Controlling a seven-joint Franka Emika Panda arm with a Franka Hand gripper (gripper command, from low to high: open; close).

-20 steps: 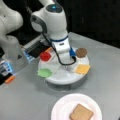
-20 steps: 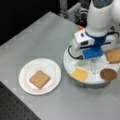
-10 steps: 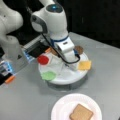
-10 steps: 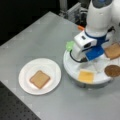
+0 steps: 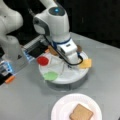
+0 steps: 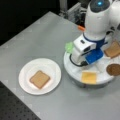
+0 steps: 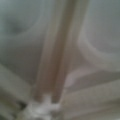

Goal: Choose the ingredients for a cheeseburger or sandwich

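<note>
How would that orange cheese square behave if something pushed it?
The cheese square looks thin and flat, so it would probably slide, not roll. It lies at the tray's edge, so a push outward might tip it off. It seems light.

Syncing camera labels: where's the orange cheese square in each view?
Front view: cheese square at the right rim of the white ingredient tray, right of the arm.
Front view: cheese square on the tray's near edge, at the picture's lower right, below the arm.
Wrist view: not in it; only pale tray surface shows.
Shared landmark: the white plate holding one bread slice.
</note>
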